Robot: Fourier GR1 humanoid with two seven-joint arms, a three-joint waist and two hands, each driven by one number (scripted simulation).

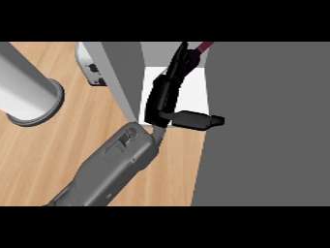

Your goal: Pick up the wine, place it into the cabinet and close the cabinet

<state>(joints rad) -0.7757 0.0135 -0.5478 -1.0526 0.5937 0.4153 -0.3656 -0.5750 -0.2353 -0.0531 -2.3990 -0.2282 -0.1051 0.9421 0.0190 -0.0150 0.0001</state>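
Head view shows us our left hand (pixel 169 99) stretched out by the wine (pixel 203 47), its dark red tip poking out inside the cabinet (pixel 267 121), above the wooden surface (pixel 46 160)

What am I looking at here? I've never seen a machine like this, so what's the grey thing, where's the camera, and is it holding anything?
The camera sits in a humanoid robot's head and looks steeply down at a wooden counter. The grey tube rising from the bottom is its forearm, ending in a black hand; coming in from the lower left, it seems to be the left one. The hand reaches into a cabinet with a white inside. Its fingers look stretched out and its thumb sticks sideways. By the fingertips a dark red tip shows, probably the wine; I cannot tell if they touch. A pale cylinder stands at the left.
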